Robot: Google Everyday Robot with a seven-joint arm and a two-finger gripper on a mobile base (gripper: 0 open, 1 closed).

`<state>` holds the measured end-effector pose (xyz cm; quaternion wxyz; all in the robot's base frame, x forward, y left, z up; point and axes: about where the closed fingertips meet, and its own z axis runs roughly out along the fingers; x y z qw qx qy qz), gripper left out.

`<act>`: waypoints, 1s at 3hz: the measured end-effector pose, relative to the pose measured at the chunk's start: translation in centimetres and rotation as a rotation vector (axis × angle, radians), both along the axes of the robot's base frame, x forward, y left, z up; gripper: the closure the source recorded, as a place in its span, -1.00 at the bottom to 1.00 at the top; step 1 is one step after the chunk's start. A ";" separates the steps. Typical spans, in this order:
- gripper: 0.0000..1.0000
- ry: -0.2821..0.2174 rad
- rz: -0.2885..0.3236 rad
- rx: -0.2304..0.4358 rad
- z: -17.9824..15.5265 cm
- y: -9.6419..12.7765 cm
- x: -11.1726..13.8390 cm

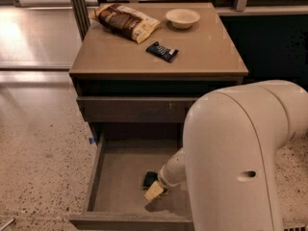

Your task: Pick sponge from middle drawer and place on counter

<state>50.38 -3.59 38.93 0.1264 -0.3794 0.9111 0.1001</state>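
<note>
The middle drawer [113, 179] is pulled out low at the front of the cabinet, showing its shallow grey-brown tray. The sponge [149, 179] lies inside it near the middle, a small dark pad. My gripper [154, 191] reaches down into the drawer, its pale tip right at the sponge's near edge. My large white arm [236, 158] fills the right foreground and hides the drawer's right part. The tan counter [202, 57] is the cabinet's top slab.
On the counter lie a brown snack bag [126, 21], a white bowl [182, 18] and a dark shiny wrapper [162, 51]. A closed drawer front [130, 109] sits above the open drawer. Speckled floor [43, 148] spreads to the left.
</note>
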 end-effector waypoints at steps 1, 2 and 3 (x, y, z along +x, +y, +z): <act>-1.00 0.000 0.000 0.000 0.0 0.0 0.0; -1.00 -0.001 -0.017 -0.031 -0.5 -0.4 0.6; -1.00 0.000 0.009 -0.054 -2.5 1.1 1.6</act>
